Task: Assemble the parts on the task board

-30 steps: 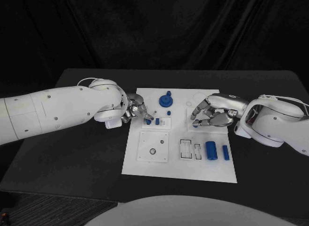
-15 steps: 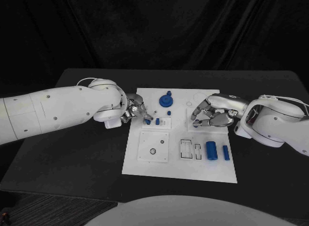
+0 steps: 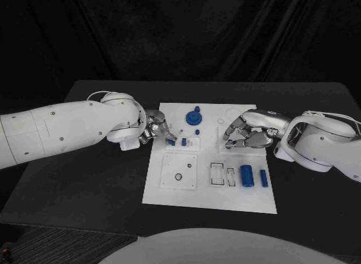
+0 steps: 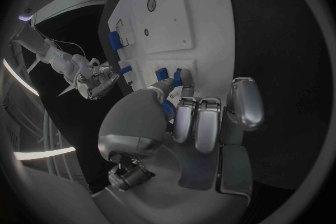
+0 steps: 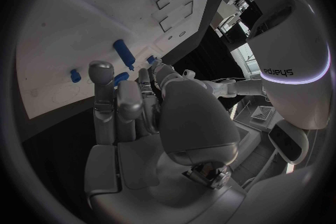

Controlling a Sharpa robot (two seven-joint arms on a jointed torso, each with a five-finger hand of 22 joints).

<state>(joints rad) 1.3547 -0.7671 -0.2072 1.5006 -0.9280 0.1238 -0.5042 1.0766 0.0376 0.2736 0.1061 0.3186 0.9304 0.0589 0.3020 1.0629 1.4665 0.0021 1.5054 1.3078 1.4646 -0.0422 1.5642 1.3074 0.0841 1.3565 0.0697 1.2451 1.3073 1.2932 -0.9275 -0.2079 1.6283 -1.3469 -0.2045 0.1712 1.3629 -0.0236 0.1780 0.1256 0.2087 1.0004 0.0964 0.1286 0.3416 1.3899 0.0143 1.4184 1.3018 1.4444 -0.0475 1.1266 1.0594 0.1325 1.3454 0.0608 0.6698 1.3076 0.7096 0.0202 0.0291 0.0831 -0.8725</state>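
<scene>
The white task board (image 3: 174, 190) lies mid-table. My left hand (image 3: 157, 131) reaches over its left edge. Its fingertips (image 4: 185, 91) are at two small blue parts (image 3: 177, 142) standing in a holder. My right hand (image 3: 249, 136) hovers over the board's right side with fingers curled. A small blue piece (image 3: 229, 146) shows at its fingertips (image 5: 103, 70), and whether it is held is unclear. A blue gear-like part (image 3: 195, 116) stands at the board's far end, with a small blue peg (image 3: 197, 132) just nearer.
A thick blue cylinder (image 3: 246, 175) and a slim blue peg (image 3: 264, 178) lie on the board's near right, beside rectangular slots (image 3: 220, 173). A square plate with a round hole (image 3: 179, 170) sits near left. Black table (image 3: 85, 187) surrounds the board.
My left hand has shifted very slightly back toward the board's left edge. The right hand and the parts on the board have not moved.
</scene>
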